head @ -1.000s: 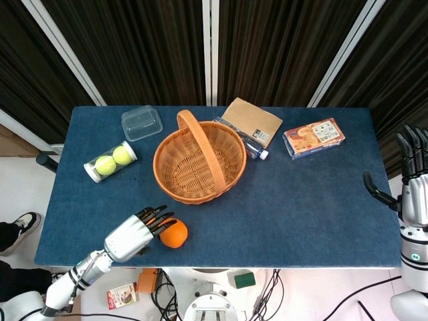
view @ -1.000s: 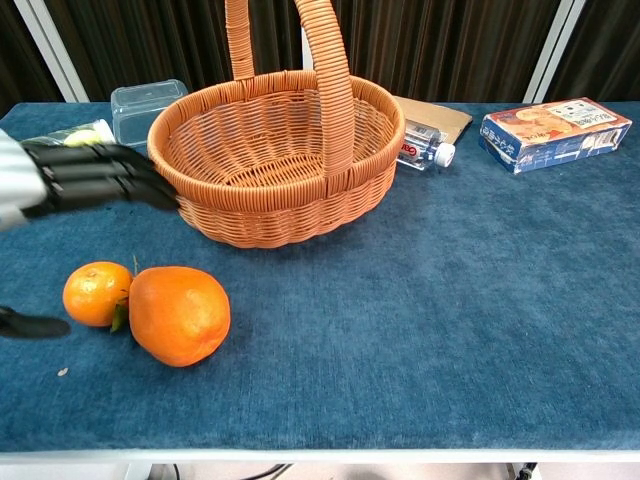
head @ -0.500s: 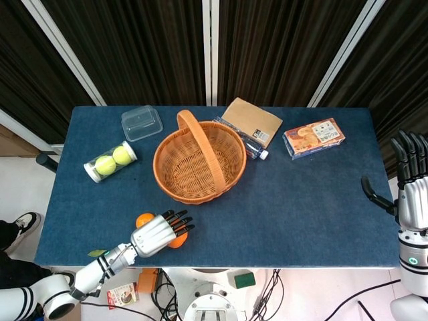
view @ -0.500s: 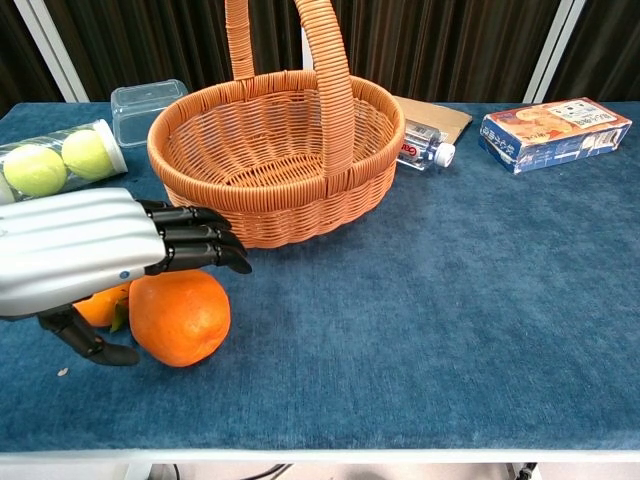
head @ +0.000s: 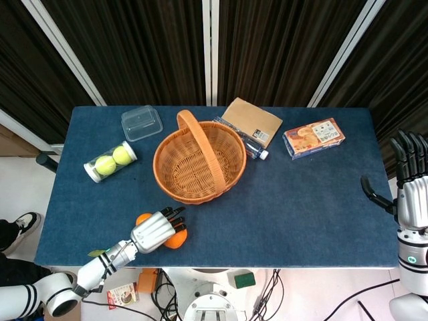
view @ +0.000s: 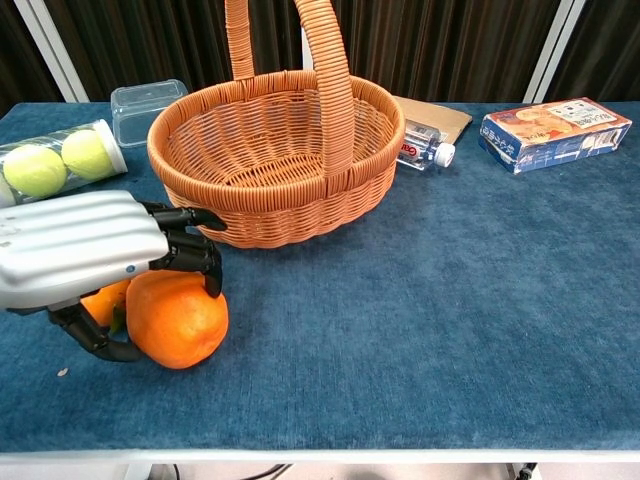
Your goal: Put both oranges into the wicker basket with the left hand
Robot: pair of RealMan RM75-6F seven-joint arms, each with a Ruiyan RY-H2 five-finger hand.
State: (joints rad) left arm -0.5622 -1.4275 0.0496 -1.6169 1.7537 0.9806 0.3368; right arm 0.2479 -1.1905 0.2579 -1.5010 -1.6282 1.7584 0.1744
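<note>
A large orange (view: 185,330) (head: 178,240) lies on the blue table near its front left edge. My left hand (view: 85,250) (head: 155,230) covers it from the left, fingers curled over its top and thumb hooked round its near left side. A smaller orange (view: 103,303) (head: 142,219) sits just behind, mostly hidden under the hand. The wicker basket (view: 280,215) (head: 157,164) stands empty beyond the hand, handle upright. My right hand (head: 409,180) hangs off the table's right edge, fingers spread, holding nothing.
A tube of tennis balls (head: 110,161) (view: 55,160) and a clear plastic box (head: 142,122) lie at the back left. Right of the basket are a small bottle (view: 425,148), a brown notebook (head: 253,120) and a biscuit box (head: 313,138).
My left hand came down over the oranges as its fingers curled down onto the large orange. The right arm barely shifted.
</note>
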